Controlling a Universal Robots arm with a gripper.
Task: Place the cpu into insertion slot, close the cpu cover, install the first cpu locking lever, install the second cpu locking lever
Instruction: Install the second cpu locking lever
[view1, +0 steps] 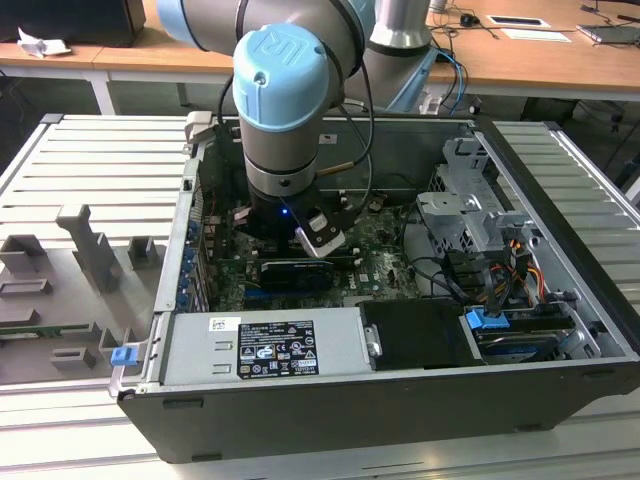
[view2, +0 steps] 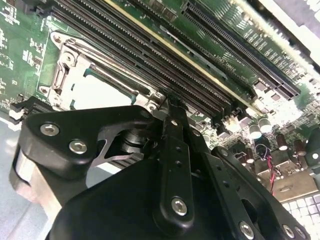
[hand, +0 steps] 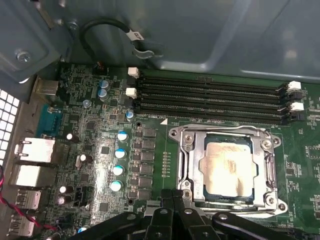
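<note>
The cpu (hand: 227, 167) lies flat in the insertion slot (hand: 273, 150), its dull metal face showing through the cut-out of the silvery cpu cover (hand: 192, 165), which lies down over it. A thin lever rod (hand: 225, 129) runs along the socket edge beside the memory slots. My gripper (hand: 173, 196) is shut with nothing visible between its fingers, its tips right at the socket's near corner. In the second wrist view the gripper (view2: 167, 98) meets that corner of the cover (view2: 62, 75), with the cpu (view2: 92, 92) just beyond. In the exterior view the arm's wrist (view1: 285, 205) reaches down into the open computer case.
Long black memory slots (hand: 210, 97) run beside the socket, with capacitors (hand: 120, 152) on its other side. A looped cable (hand: 107, 27) hangs on the grey case wall (hand: 200, 35). The power supply (view1: 265, 350) and drive cage (view1: 470, 200) bound the case interior.
</note>
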